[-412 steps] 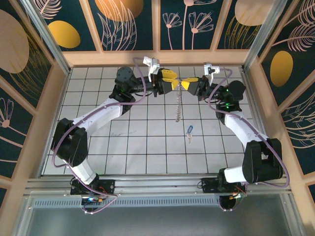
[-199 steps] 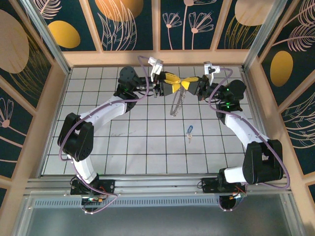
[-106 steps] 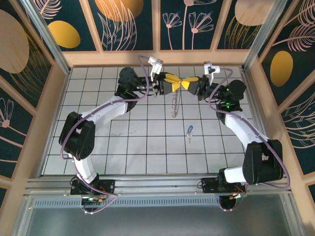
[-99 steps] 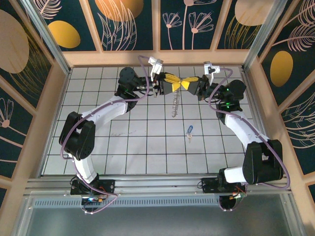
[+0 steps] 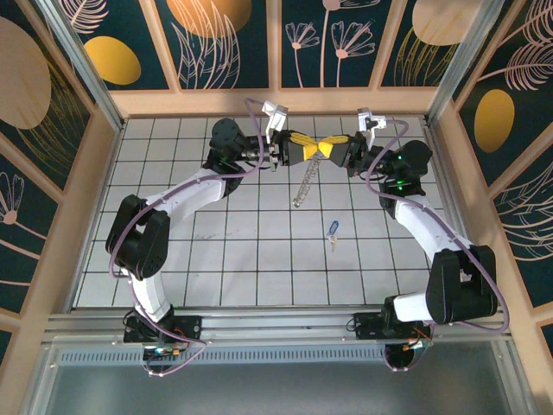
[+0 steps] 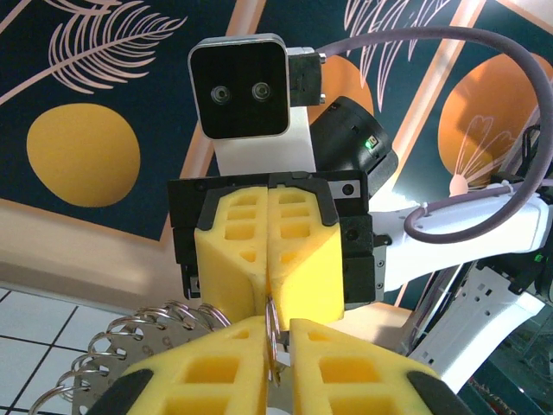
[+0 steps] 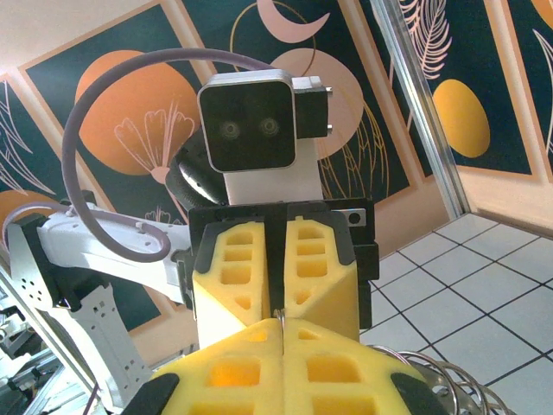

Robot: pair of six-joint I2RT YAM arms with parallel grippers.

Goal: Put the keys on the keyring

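The keyring (image 5: 302, 184), a silvery chain loop, hangs above the far middle of the tiled floor, held between the two yellow-tipped grippers that meet tip to tip. My right gripper (image 5: 324, 149) is shut on its top link. My left gripper (image 5: 313, 149) faces it from the left, its jaws narrowed onto the same ring. In the left wrist view the ring stands between my left gripper (image 6: 276, 335), with coiled links (image 6: 147, 341) trailing left. The right wrist view has my right gripper (image 7: 282, 333) pinching the ring. The blue-headed key (image 5: 333, 229) lies alone on the floor below the chain.
A wooden frame (image 5: 276, 102) and patterned walls close in the tiled floor (image 5: 242, 251) on three sides. The left arm (image 5: 186, 201) and right arm (image 5: 423, 220) arch over the sides of the floor. The arm bases sit on the metal rail (image 5: 276, 322).
My left gripper's jaws have narrowed onto the ring at the top of the chain. The chain's lower end has swung a little to the left. The right gripper and key stay put.
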